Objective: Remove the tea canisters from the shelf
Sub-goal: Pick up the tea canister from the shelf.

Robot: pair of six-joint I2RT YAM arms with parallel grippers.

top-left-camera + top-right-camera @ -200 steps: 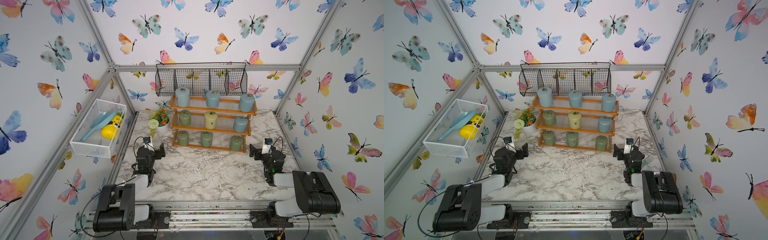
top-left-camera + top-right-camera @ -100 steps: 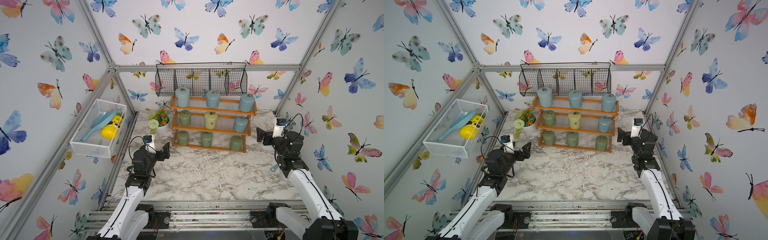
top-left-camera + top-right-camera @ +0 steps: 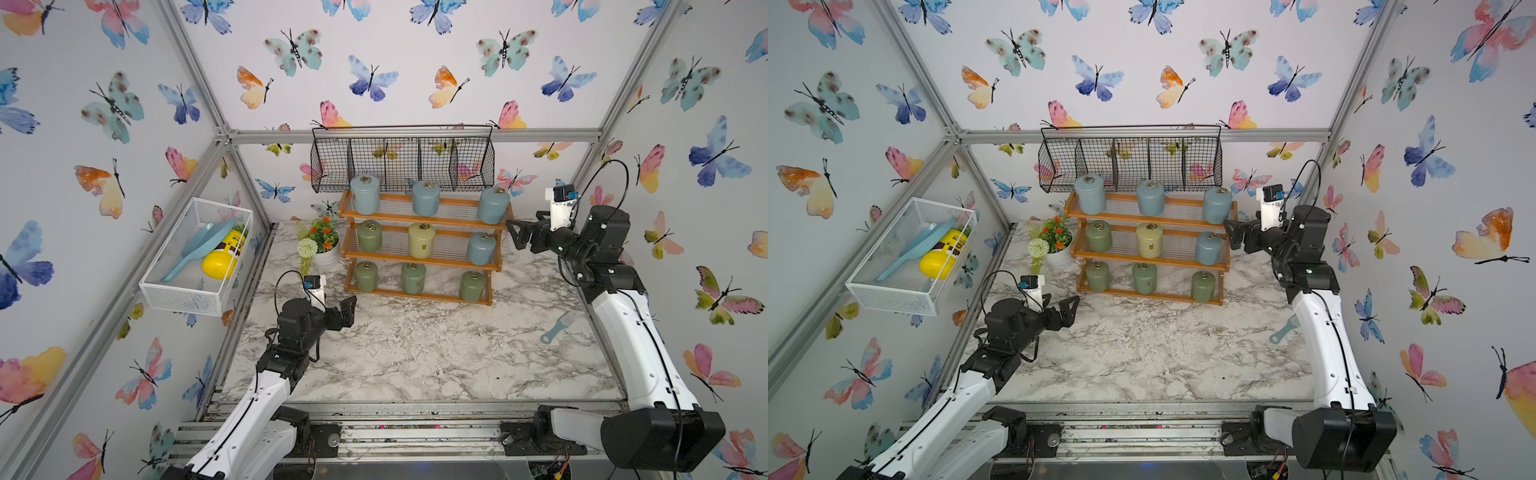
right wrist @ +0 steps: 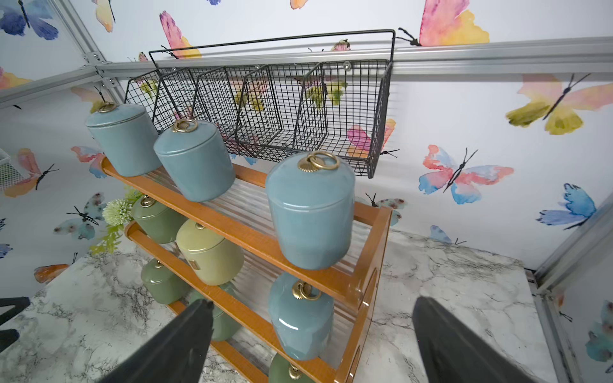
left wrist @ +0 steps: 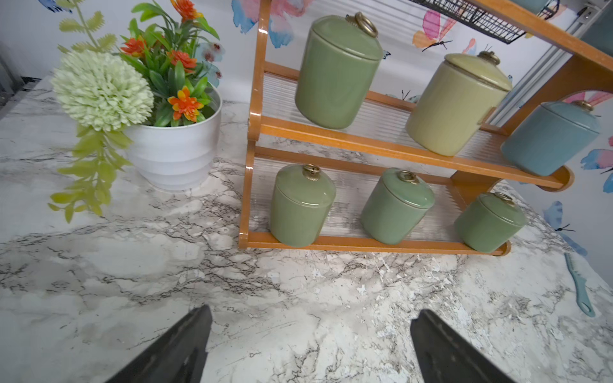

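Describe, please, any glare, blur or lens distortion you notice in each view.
Right wrist view: wide-angle bending makes the blue canisters on the shelf lean apart, with white glare streaks; left wrist view: similar lean, soft sheen on the green canisters; in both top views: even light, sharp detail, faint shadows.

A robot test cell dressed as a home corner is shown: butterfly-papered panels (image 3: pixel 407 45) are held in an aluminium frame (image 3: pixel 540 135), a marble-patterned tabletop (image 3: pixel 415 353) is enclosed by them, and the left arm (image 3: pixel 257 409) and right arm (image 3: pixel 631 340) are mounted on a metal rail (image 3: pixel 415 434).
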